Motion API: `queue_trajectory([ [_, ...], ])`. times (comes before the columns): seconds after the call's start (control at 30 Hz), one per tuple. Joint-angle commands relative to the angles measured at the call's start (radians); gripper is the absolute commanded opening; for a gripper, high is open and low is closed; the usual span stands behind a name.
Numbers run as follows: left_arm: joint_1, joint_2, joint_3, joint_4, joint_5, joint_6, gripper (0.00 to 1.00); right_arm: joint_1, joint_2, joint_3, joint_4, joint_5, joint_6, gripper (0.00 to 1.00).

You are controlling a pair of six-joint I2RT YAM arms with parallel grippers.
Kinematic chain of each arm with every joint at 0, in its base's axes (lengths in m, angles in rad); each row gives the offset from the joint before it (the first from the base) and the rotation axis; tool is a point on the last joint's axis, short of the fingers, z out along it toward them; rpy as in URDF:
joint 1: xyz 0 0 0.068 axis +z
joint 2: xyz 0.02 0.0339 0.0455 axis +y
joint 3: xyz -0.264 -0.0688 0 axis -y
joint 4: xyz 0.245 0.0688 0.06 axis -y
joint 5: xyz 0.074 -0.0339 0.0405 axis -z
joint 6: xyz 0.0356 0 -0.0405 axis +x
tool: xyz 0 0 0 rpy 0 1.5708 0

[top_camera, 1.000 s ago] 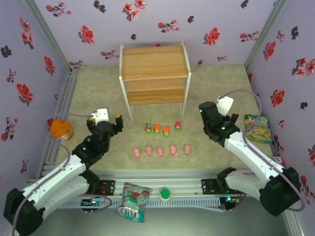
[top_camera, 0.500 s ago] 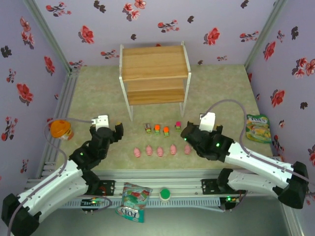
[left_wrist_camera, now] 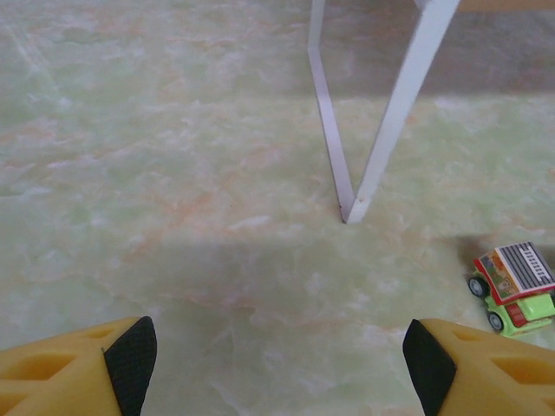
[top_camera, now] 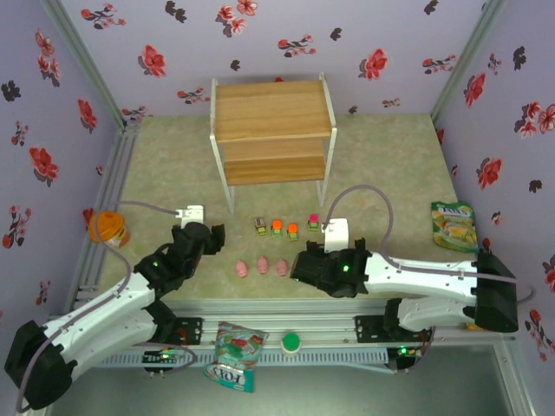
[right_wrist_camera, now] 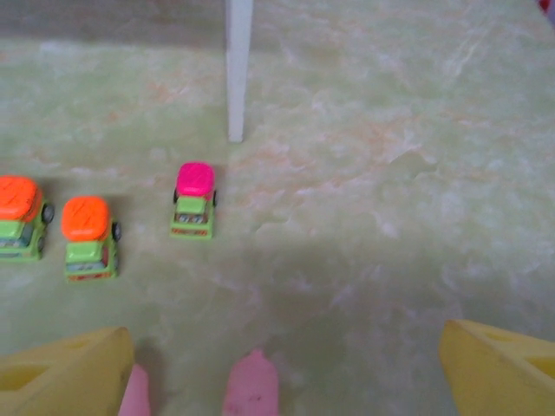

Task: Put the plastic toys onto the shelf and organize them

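Observation:
The shelf [top_camera: 273,130] stands at the back, two wooden boards on a white frame. Several small cars sit in a row in front of it, from the striped-top one [top_camera: 260,226] to the pink-top one [top_camera: 313,222]. Three pink pigs [top_camera: 263,265] show in a row nearer me. My right gripper [top_camera: 299,264] hangs low over that row's right end, open, with one pig [right_wrist_camera: 251,386] between its fingers [right_wrist_camera: 69,373] and another pig [right_wrist_camera: 134,394] by the left one. My left gripper [top_camera: 214,234] is open left of the cars, over bare floor [left_wrist_camera: 277,373]; the striped-top car [left_wrist_camera: 513,286] lies to its right.
An orange-topped round item [top_camera: 107,228] sits by the left wall and a snack bag [top_camera: 454,225] by the right wall. Another bag [top_camera: 236,355] and a green disc [top_camera: 290,343] lie on the front rail. White shelf legs [left_wrist_camera: 351,212] [right_wrist_camera: 237,69] stand ahead of each gripper.
My right arm has swung left and down from the right side to the pigs' row, covering its right end. My left gripper has moved right and nearer the floor. Both jaws narrowed slightly.

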Motion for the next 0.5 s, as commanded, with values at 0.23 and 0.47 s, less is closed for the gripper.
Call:
queue_trajectory([
  [0.23,-0.020,0.066,0.039,0.048,0.063,0.000,0.78,0.029,0.037,-0.098,0.075,-0.160,0.189,0.83],
  [0.47,-0.040,0.124,0.054,0.066,0.080,0.006,0.78,0.032,0.064,-0.141,0.130,-0.213,0.241,0.77],
])
